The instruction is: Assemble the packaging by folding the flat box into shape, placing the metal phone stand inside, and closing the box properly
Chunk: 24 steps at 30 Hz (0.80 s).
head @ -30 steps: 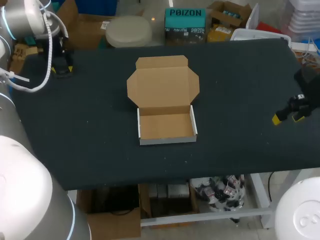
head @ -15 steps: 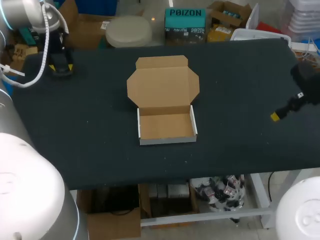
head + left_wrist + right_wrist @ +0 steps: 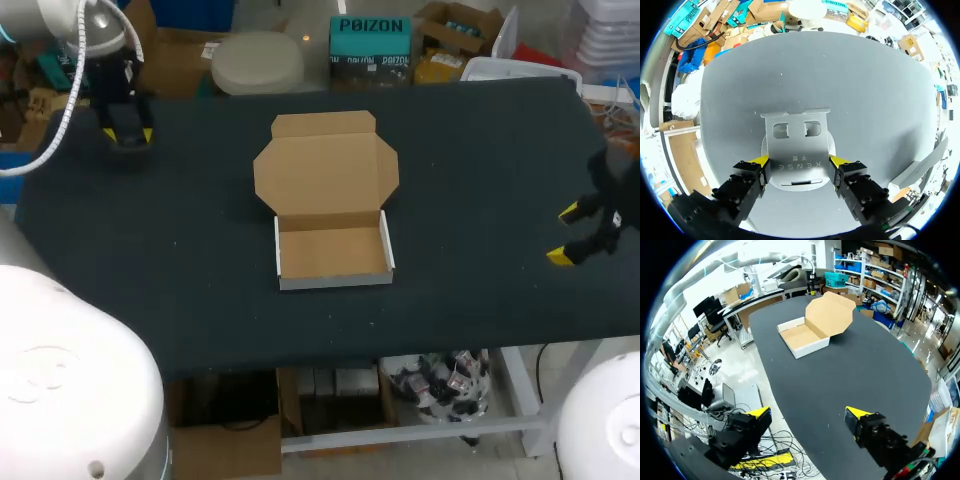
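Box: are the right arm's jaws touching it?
Apart. The head view shows the right arm's jaws near the right edge of the table, with bare tabletop between them and the box.

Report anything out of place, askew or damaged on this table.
Nothing stands out. The box sits square and undamaged, its lid tilted open; the metal stand rests at the left gripper.

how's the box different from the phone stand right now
The box is brown cardboard, folded into a tray with its lid open, standing free at mid-table. The metal phone stand is a flat grey plate with two cut-outs, at the table's far left corner, clamped in the left gripper.
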Each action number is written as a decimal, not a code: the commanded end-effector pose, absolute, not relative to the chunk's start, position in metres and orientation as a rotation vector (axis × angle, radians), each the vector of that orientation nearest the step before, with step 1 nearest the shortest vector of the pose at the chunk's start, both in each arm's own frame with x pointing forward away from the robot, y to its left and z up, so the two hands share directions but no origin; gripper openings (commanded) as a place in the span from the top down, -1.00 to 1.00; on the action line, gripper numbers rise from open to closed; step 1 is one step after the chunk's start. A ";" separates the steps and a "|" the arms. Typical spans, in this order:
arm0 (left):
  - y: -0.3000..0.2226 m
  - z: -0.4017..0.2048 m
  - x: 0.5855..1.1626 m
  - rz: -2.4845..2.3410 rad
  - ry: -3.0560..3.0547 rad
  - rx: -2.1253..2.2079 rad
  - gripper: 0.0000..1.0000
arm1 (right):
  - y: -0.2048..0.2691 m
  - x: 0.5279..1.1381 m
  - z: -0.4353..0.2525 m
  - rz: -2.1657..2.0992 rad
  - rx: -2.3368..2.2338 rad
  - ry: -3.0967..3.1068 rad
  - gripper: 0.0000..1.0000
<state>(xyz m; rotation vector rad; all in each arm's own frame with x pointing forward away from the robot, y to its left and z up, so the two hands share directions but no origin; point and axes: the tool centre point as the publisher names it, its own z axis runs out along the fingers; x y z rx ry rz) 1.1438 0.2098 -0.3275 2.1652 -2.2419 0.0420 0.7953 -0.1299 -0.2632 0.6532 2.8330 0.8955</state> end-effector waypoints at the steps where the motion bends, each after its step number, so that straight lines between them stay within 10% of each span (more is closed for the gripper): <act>1: 0.205 -0.302 1.079 0.223 -2.348 2.276 1.00 | -0.138 0.797 -0.256 1.001 0.560 2.900 -1.00; 24: 0.172 -0.289 1.032 0.422 -2.441 2.179 1.00 | -0.111 0.802 -0.263 1.020 0.177 2.864 -1.00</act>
